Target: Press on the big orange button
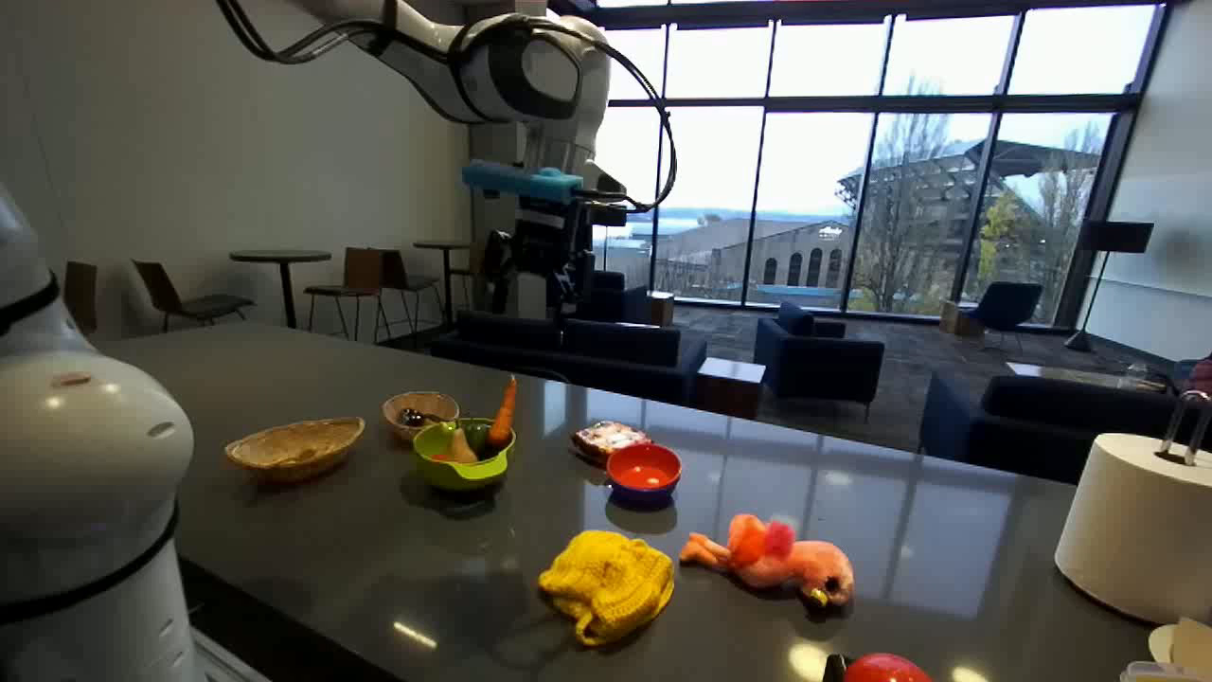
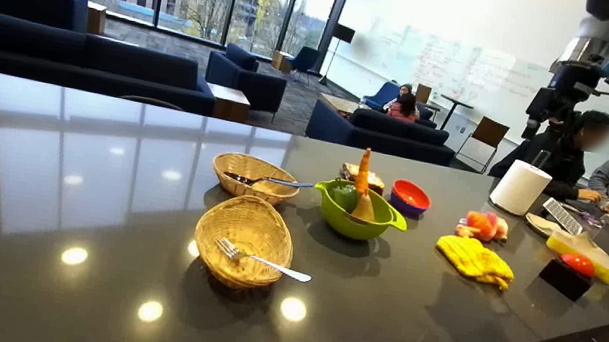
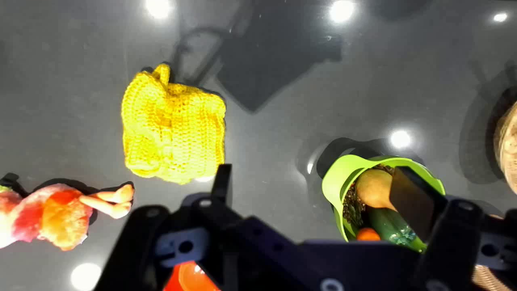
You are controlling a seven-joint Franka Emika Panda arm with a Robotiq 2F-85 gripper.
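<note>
1. Claw (image 3: 316,184) spread wide, holding nothing, above the desk (image 2: 411,307).
2. Orange dome button (image 2: 578,264) on black box (image 2: 565,280), near the desk's edge.
3. Room: desk surface between black box and yellow crocheted cloth (image 2: 474,260).

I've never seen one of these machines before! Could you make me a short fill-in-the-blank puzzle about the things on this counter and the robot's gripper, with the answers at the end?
1. The base under the big orange button is coloured ____.
2. In the wrist view, the gripper is ____, not shut.
3. The carrot rises from a bowl coloured ____.
4. Both exterior views show ____ woven baskets.

Missing words: black; open; green; two.
</note>
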